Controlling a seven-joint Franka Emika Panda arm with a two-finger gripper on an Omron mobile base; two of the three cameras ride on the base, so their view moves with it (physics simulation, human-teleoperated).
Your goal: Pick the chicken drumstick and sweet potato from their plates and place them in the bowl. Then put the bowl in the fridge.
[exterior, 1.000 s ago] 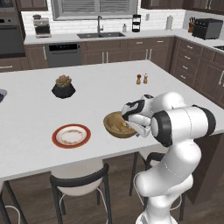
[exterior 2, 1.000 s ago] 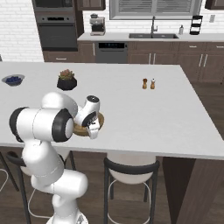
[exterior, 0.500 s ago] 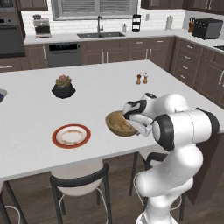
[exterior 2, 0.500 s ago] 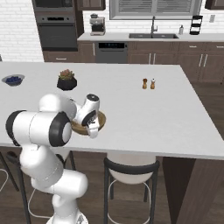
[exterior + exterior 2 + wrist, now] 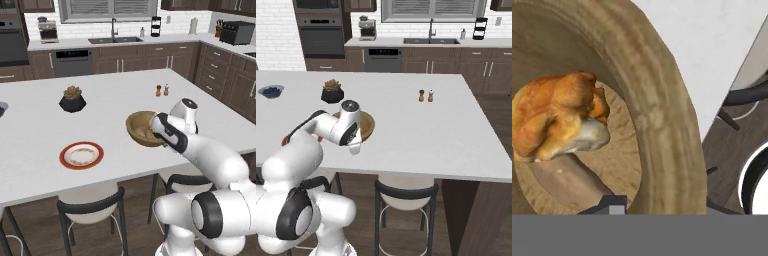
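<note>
From the left base view, the round, deep, tan-brown wooden bowl [image 5: 141, 128] is roughly upright above the white island surface [image 5: 40, 135], mouth up, with the white arm's pincer [image 5: 159, 126] at its right rim; the arm hides the fingertips, so I cannot tell from here how the pincer is set. To the left of the bowl, near the front edge, lies the round white plate with the wide red-orange rim [image 5: 81, 155], and farther back sit a small dark pot with a reddish-green plant [image 5: 72, 99] and, over to the right, a pair of small shakers [image 5: 162, 90]. From the right base view, the wooden bowl [image 5: 367, 125] peeks out behind the arm's hand near the front edge of the surface [image 5: 421, 130], the plant pot [image 5: 332, 91] just beyond it, a small grey bowl of dark blue berries [image 5: 271, 91] far left, the shakers [image 5: 426, 95] to the right. In the hand view, the bowl's thick wooden wall [image 5: 662, 115] curves across, and inside lies the golden-brown chicken drumstick [image 5: 557, 117], the brown sweet potato beneath it reaching towards the bottom of the picture; a trace of orange shows behind it, too little to name. One dark fingertip [image 5: 611, 204] sits inside the rim, but whether the pincer is clamped there I cannot tell.
</note>
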